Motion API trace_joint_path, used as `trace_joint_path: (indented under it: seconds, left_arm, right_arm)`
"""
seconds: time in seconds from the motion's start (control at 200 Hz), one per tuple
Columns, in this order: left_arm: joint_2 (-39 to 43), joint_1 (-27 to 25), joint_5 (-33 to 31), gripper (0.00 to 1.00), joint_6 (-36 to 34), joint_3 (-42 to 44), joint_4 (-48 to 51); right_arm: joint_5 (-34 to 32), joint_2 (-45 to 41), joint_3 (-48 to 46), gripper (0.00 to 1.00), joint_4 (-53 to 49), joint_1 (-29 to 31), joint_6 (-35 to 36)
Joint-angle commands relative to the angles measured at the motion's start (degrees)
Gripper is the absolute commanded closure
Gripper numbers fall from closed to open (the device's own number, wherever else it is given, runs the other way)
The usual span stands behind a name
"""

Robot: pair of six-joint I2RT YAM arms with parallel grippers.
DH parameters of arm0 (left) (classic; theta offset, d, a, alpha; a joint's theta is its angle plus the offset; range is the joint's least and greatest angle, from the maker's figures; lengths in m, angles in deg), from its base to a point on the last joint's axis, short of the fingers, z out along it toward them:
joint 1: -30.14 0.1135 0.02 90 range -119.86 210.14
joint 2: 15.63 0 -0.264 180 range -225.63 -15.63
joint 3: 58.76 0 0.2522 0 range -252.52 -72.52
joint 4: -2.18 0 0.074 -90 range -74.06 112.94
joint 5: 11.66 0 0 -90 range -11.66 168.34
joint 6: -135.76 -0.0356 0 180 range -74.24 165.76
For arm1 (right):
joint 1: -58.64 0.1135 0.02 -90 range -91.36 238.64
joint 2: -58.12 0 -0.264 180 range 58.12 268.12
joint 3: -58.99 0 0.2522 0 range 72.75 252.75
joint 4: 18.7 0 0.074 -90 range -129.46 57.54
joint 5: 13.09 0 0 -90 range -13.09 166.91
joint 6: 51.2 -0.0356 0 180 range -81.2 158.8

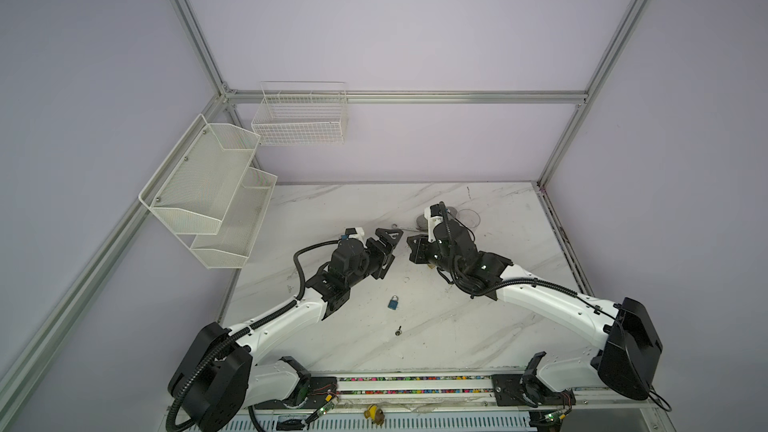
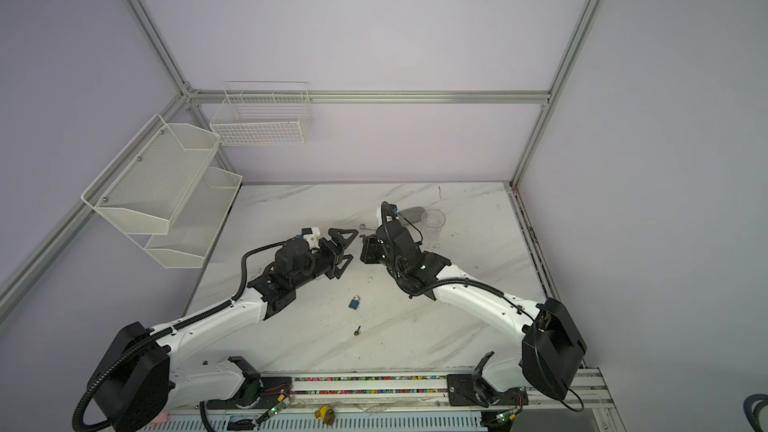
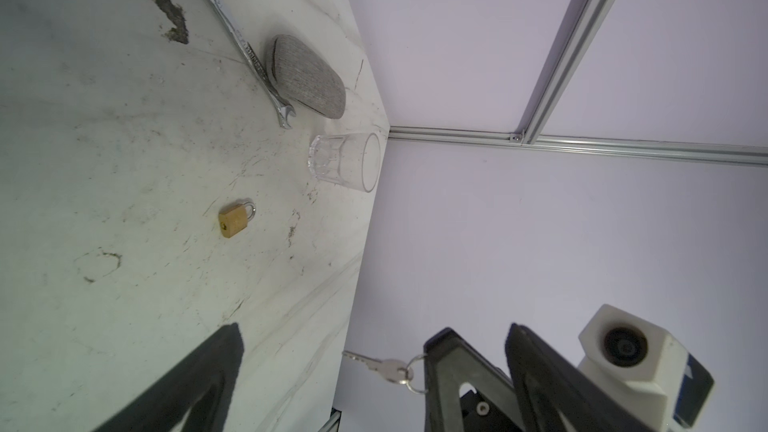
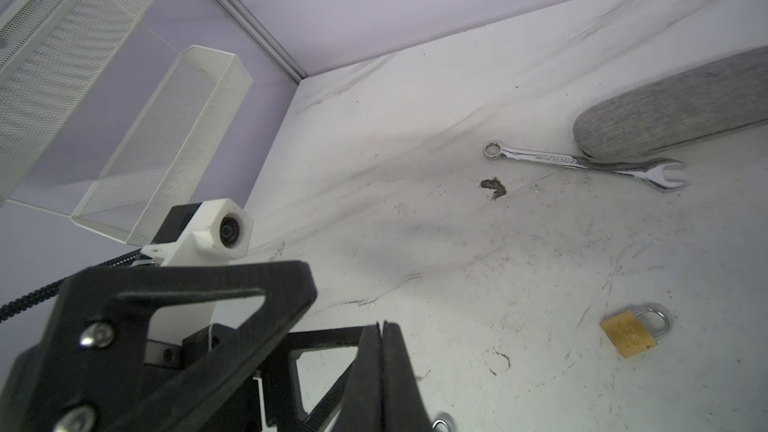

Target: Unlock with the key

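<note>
L gripper point(image 1: 397, 247) jaws wide, empty. R gripper point(image 4: 381, 328) clamped on ring of key point(image 3: 384, 367). Blue padlock point(image 1: 394, 303) lies lower-centre in both top views.

Soft, even, slightly dim light; faint shadows on surface point(image 1: 457, 326); top views grainy; wrist-view foreground blurred.

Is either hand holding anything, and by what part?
The right hand pinches a key by its ring; the left hand is open and empty.
</note>
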State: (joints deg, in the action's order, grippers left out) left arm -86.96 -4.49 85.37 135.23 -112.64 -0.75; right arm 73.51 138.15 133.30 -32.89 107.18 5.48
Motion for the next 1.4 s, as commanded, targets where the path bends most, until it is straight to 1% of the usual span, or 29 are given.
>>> trace_joint_path:
  seconds: [0.0, 0.345, 0.41, 0.525, 0.72, 0.92, 1.055, 1.175, 1.3, 1.32, 1.395]
  left_arm:
    - [1.2, -0.7, -1.9, 0.00, 2.8, -5.5, -4.0]
    - [0.6, -2.9, -4.2, 0.00, 7.0, -7.6, -4.8]
    - [1.0, -3.0, -4.9, 0.00, 6.9, -7.8, -5.2]
    - [1.8, -3.1, -6.1, 0.00, 6.4, -8.0, -5.1]
    - [3.2, -3.0, -7.9, 0.00, 6.9, -6.4, -5.7]
    - [3.4, -3.1, -7.5, 0.01, 7.4, -6.7, -6.4]
    - [3.4, -3.0, -7.4, 0.04, 7.4, -6.8, -6.9]
    - [3.8, -3.0, -8.1, 0.07, 7.5, -6.3, -6.4]
    - [4.2, -3.1, -8.8, 0.13, 7.8, -5.4, -6.8]
    - [4.4, -3.1, -8.9, 0.14, 7.8, -5.3, -6.8]
    - [4.6, -3.0, -9.3, 0.17, 7.9, -4.9, -6.7]
  right_arm:
    - [2.9, -0.6, 1.3, 1.00, 5.0, 0.2, 0.7]
    - [4.7, 0.2, 1.2, 1.00, 11.6, 1.0, 0.1]
    - [4.8, 0.9, 1.0, 1.00, 11.0, 1.1, 0.1]
    - [5.7, 0.1, -1.1, 1.00, 13.2, 1.2, -0.5]
    - [5.7, -0.8, -1.4, 1.00, 12.4, 1.2, 0.2]
    - [7.6, 0.5, -1.3, 1.00, 14.4, 1.3, -0.3]
    - [7.1, 1.0, -1.4, 1.00, 14.2, 1.6, 0.1]
    - [6.2, -0.5, -2.0, 1.00, 13.3, 1.6, 0.8]
    - [5.4, -1.0, -3.1, 1.00, 12.7, 1.6, 1.3]
    - [5.3, -2.6, -3.2, 1.00, 12.5, 1.7, 1.4]
    - [5.0, -3.3, -3.6, 1.00, 12.6, 1.6, 1.4]
